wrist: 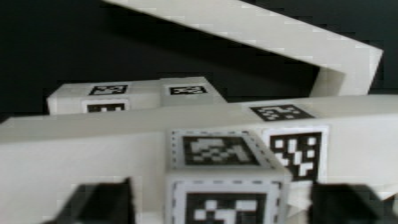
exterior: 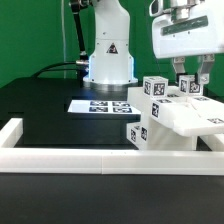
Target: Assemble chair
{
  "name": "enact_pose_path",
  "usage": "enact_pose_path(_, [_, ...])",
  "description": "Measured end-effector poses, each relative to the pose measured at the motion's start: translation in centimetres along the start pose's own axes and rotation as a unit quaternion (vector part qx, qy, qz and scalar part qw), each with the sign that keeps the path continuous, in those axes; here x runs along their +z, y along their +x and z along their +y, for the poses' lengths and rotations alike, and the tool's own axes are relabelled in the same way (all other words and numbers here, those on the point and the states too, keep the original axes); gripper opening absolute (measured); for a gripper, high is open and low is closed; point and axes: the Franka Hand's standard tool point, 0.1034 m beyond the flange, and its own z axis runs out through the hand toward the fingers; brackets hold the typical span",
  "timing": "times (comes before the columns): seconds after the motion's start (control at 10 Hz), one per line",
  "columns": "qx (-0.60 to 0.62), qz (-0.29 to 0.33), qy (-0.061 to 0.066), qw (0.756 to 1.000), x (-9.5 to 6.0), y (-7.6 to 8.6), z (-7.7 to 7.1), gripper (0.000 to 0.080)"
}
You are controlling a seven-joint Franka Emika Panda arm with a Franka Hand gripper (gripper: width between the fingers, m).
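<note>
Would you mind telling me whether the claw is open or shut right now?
Open: the claw has its fingers standing apart above the chair pieces, gripping nothing.

The arm's white base (exterior: 108, 55) stands at the back of the desk, left of centre in the exterior view. The wrist hangs at that view's upper right, pointing straight down. Its gripper (exterior: 189, 78) has dark fingers (exterior: 203, 76) parted; in the wrist view the fingers (wrist: 98, 203) stand apart with a gap between.

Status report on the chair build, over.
Tool open above matte white blocky plastic chair pieces, holding nothing. Pieces bunched against long low white border frame. Nothing blocking.
</note>
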Motion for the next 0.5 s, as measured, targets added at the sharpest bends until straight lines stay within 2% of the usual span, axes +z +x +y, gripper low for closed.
enact_pose_path(0.1, [-0.031, -0.001, -0.004, 1.0, 0.0, -0.15, 0.01, 0.0617])
enact_pose_path(0.5, [-0.224, 0.001, -0.004, 0.974, 0.0, -0.3, -0.08, 0.0648])
